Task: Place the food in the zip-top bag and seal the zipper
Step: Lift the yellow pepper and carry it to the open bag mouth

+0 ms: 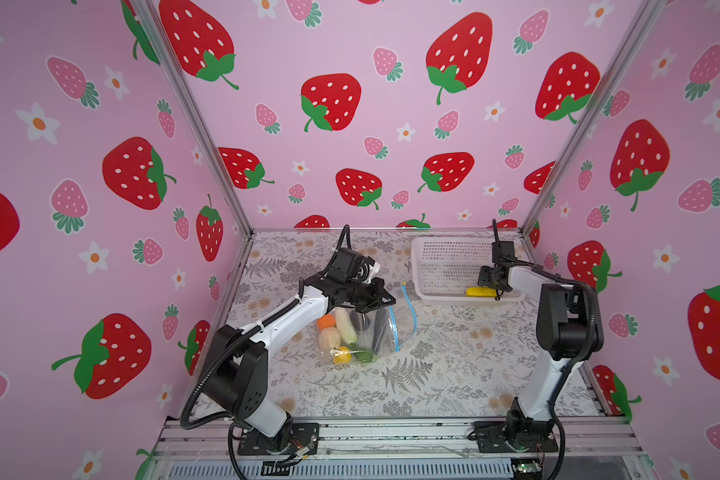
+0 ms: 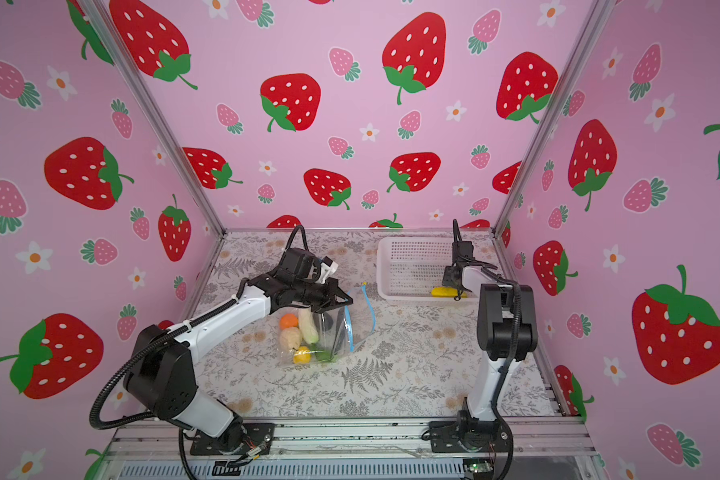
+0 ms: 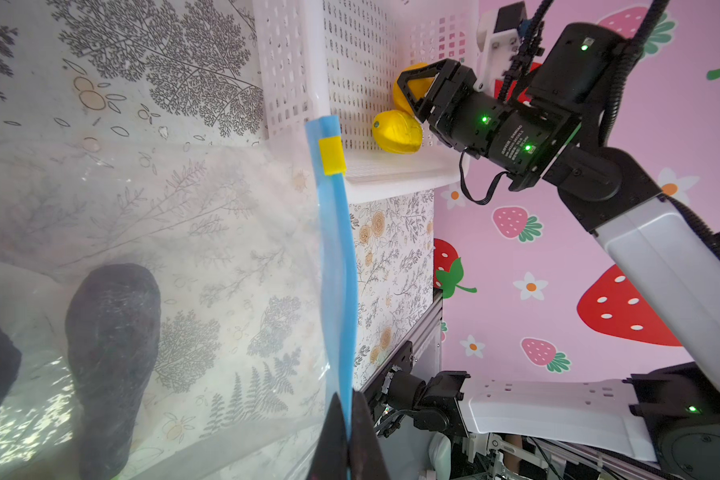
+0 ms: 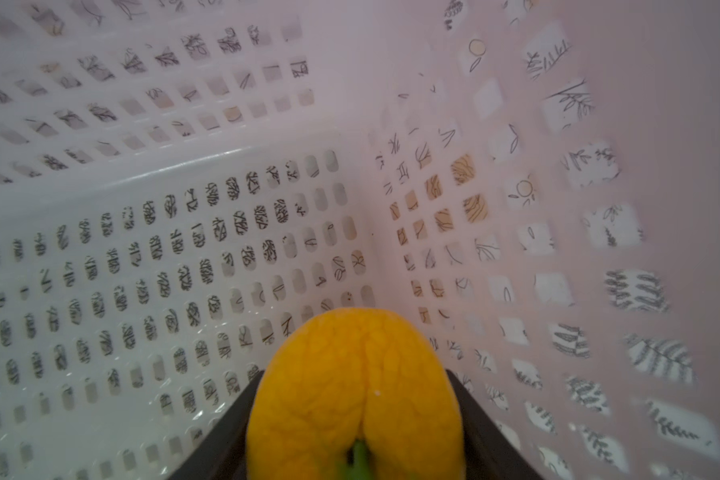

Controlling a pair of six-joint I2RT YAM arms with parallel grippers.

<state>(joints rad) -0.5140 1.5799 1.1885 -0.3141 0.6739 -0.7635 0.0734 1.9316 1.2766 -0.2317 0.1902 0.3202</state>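
Blue zipper [image 3: 337, 257] material is clamped between the closed fingers of the left hand [image 3: 348, 411]; the wrist view shows the two dark fingers pressed together on the strip, with the yellow slider tab [image 3: 331, 156] at its far end. In both top views this hand [image 1: 381, 303] holds the upper edge of the zip-top bag [image 1: 375, 332], centre of frame, so that the mouth stands raised above the worktop [image 1: 454, 365].

The right hand [image 4: 354, 374] is inside the white perforated basket [image 1: 445, 249], right of centre in a top view. Its fingers are part-way apart and bear on both flanks of a yellow toy fruit [image 4: 350, 395]. Whether the fruit is lifted cannot be told. A second yellow fruit [image 3: 396, 132] lies just beside it in the basket.

Food already in the bag: an orange piece [image 1: 326, 322], a pale elongated piece [image 1: 346, 325], a beige piece [image 1: 330, 337], a yellow piece [image 1: 341, 355], a green piece [image 1: 362, 355] and dark pieces [image 3: 113, 353].

White lettering on the right arm's wrist housing [image 3: 512, 141] is too small to read.

The worktop carries a grey fern and flower print. Pink walls [image 1: 391, 124] printed with strawberries and white flowers enclose it on three sides. Both arm bases are bolted to an aluminium rail [image 1: 391, 432] at the lower edge of frame.
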